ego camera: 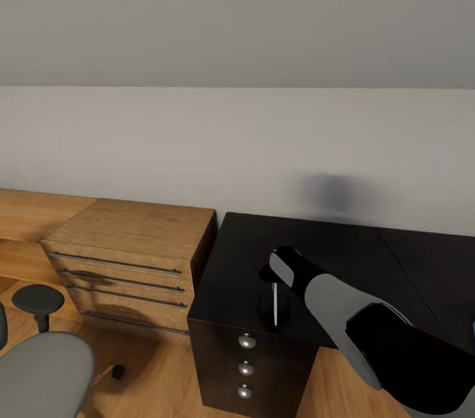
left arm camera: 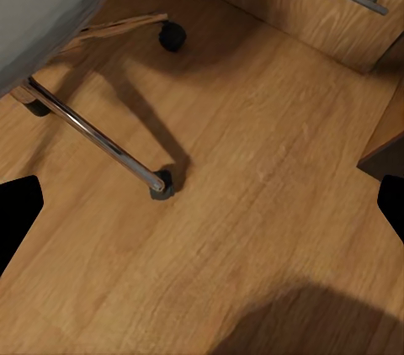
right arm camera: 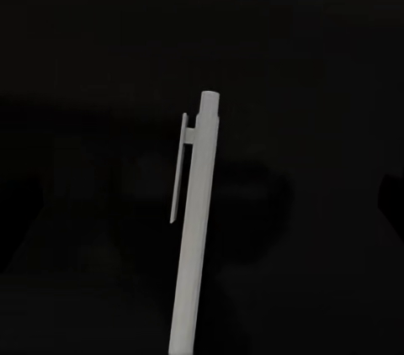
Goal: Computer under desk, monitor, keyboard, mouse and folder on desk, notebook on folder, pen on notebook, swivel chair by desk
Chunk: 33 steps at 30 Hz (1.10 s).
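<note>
At far left the grey swivel chair (ego camera: 43,365) stands on the wood-plank floor (left arm camera: 252,203), beside a light-wood chest of drawers (ego camera: 128,260). The left gripper (left arm camera: 202,203) hangs wide open above the floor. Rightward, the glossy black desk (ego camera: 343,253) meets the pale wall; over it the right gripper (ego camera: 272,278) is wide open above the white pen (ego camera: 275,306), lying on the desk.

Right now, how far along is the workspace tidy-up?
Nothing in these views looks finished. In hand: nothing; the pen lies on the black desk, above its drawer unit. The swivel chair stands apart from the desk by the wooden chest. Left to do: placing the pen on the notebook and moving the chair.
</note>
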Available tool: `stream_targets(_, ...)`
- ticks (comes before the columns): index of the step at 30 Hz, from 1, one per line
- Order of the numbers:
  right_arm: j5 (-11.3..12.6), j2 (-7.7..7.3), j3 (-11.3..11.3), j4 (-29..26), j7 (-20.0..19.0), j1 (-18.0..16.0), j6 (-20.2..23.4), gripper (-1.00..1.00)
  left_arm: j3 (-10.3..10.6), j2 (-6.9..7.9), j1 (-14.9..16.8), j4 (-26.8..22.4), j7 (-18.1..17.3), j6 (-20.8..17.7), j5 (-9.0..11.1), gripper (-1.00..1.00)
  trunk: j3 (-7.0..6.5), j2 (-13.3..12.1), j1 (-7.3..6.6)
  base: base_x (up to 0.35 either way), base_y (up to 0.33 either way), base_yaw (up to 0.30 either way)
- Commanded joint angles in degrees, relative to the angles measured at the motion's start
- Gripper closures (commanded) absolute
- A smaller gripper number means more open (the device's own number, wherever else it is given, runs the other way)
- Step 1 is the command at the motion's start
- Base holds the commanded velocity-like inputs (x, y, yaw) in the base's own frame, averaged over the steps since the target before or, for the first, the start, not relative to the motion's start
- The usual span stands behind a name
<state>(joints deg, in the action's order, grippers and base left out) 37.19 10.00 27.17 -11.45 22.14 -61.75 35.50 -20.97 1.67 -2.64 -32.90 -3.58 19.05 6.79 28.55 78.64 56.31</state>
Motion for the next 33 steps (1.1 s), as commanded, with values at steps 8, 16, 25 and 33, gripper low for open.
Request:
stream_targets(8,0.6,0.0,0.5,-0.1,0.5,0.0,0.2,-1.0,0.0,0.0,0.0,-0.1,-0.4,0.0,0.6,-1.0,0.05,0.0,0.0,0.0,0.0,0.0)
stream_targets(16,0.5,0.0,0.6,-0.1,0.6,0.0,0.3,-1.0,0.0,0.0,0.0,-0.1,-0.3,0.0,0.6,-1.0,1.13,2.4,1.32,0.0,0.0,0.0)
stream_targets(25,0.5,0.0,0.5,0.0,0.5,0.0,0.3,-1.0,0.0,0.0,0.0,-0.1,-0.3,0.1,0.6,-1.0,2.02,4.4,2.42,0.0,0.0,0.0)
stream_targets(33,0.4,0.0,0.5,-0.1,0.5,0.0,0.2,-1.0,0.0,0.0,0.0,-0.1,-0.3,0.1,0.6,-1.0,2.38,5.2,2.86,0.0,0.0,0.0)
